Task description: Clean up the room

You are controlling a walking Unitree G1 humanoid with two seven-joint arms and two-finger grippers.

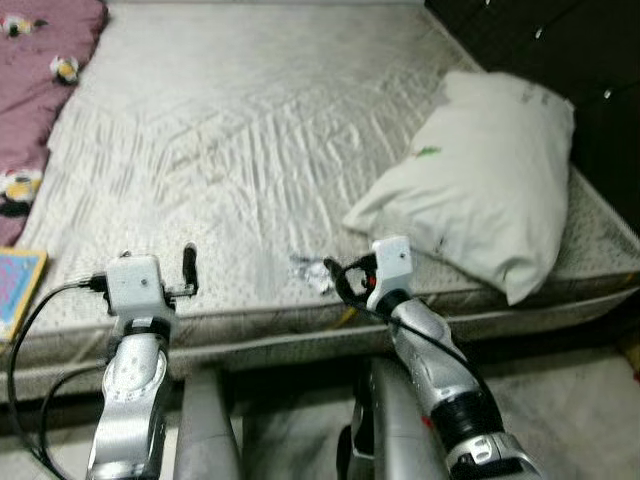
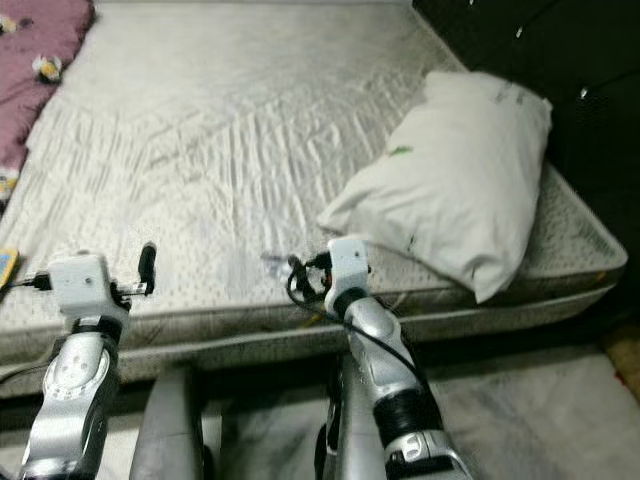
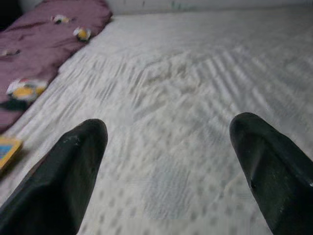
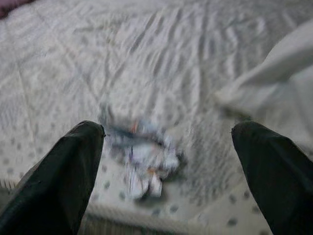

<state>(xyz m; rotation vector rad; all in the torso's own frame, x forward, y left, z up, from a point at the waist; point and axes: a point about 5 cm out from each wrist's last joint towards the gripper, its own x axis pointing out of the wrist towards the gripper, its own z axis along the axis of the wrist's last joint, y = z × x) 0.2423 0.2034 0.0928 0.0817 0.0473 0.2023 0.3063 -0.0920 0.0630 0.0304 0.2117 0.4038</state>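
Both pincers gape; right pincer [image 4: 166, 161] faces blurred, perhaps crumpled wrapper [image 4: 144, 164].

Both arms are clad in glossy silver shells, segmented at the joints, with a black ribbed band low on the right forearm. Each wrist ends in a white, boxy camera housing. Black cables loop from the left housing down along the arm, and another coils beside the right wrist. The left claw [image 3: 166, 166] and right claw [image 4: 168, 169] each carry two long, matte black fingers with rounded tips.
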